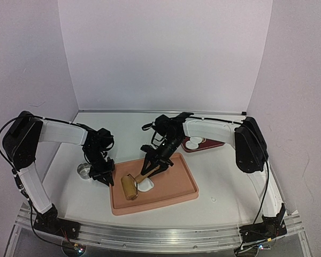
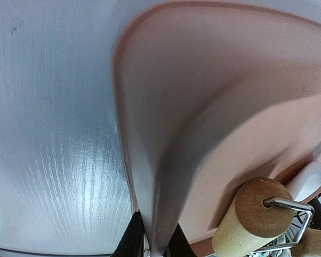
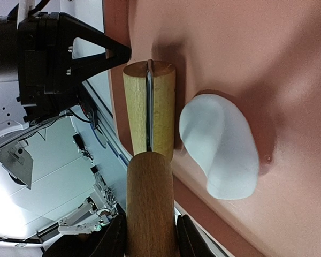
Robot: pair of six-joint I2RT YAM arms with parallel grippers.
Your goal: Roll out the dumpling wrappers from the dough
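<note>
On the tray [image 1: 174, 188], one oval dough [image 3: 219, 144] lies along one pin [image 3: 150, 107] clamped by the right gripper [image 3: 150, 238]. The left gripper [image 2: 152, 245] pinches the tray.

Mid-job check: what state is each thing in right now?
Left gripper: shut on the tray rim.
Right gripper: shut on the rolling pin handle.
Dough: thick lump, unrolled, on the tray.
Ring cutter: lying left of the tray, untouched.
Dumpling wrappers: on the dark plate.

White dough [image 3: 219, 147] (lopsided blob) on tray [image 3: 267, 48]
</note>
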